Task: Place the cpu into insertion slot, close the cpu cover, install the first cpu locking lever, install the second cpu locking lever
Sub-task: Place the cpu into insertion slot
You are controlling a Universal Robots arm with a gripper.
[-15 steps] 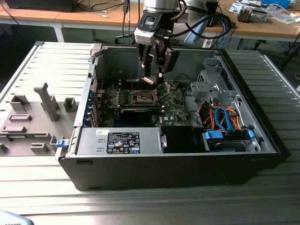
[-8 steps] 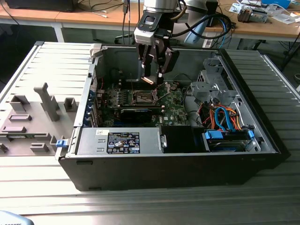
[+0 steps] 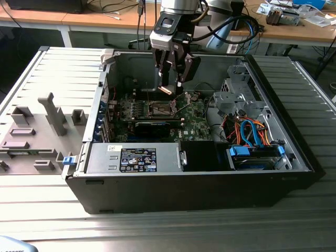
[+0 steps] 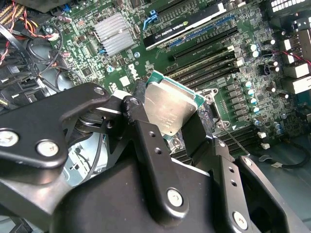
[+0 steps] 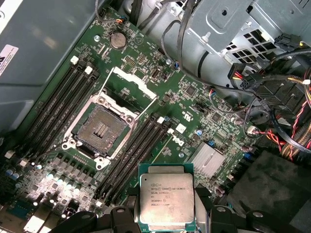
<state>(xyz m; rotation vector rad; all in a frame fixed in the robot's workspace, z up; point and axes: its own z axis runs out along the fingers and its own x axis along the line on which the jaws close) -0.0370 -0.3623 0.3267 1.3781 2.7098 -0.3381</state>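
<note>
My gripper [image 3: 167,88] hangs inside the open computer case, shut on the cpu [image 3: 165,90], a small silvery square chip with a green rim. It is above the green circuit board, a little toward the exterior view's right of the insertion slot [image 3: 160,109]. In the first wrist view the cpu [image 5: 166,196] sits between the black fingers, apart from the bare insertion slot [image 5: 101,128] with its dark centre. The cpu cover [image 5: 133,83] stands swung open at the slot's far side. In the second wrist view the tilted cpu [image 4: 170,109] is clamped by a finger [image 4: 141,131] on each side.
A long black card [image 3: 152,125] lies just in front of the slot. Rows of narrow memory slots [image 5: 133,145] flank it, with a finned heat sink [image 5: 206,158] nearby. A metal drive cage [image 3: 239,94] and coloured cables [image 3: 252,131] fill the case's right. A grey fixture tray [image 3: 37,131] lies outside.
</note>
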